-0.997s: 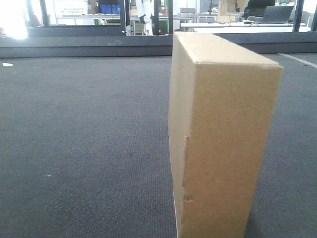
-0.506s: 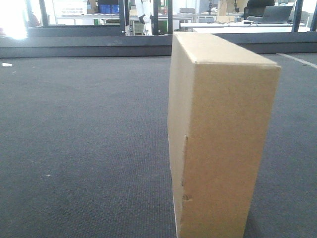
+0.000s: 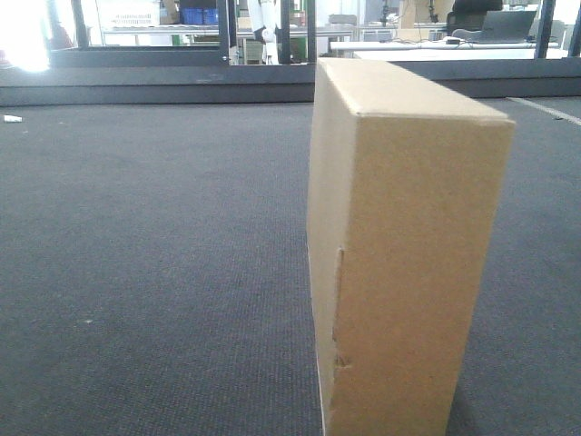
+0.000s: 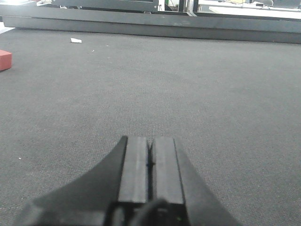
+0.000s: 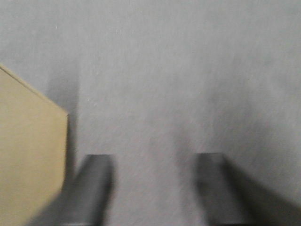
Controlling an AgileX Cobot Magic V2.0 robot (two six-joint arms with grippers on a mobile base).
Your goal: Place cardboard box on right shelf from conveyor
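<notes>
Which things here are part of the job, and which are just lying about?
Job: box; belt; right claw, open beside the box; left claw, shut.
Lying about: red block; white scrap; blue bins far behind.

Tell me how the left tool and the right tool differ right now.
The left tool is shut tight; the right tool is spread wide open. The left tool's wrist view shows the conveyor ahead but no box; the right tool has the cardboard box close beside it, outside its opening. Both are dark, sit over the conveyor and hold nothing.
</notes>
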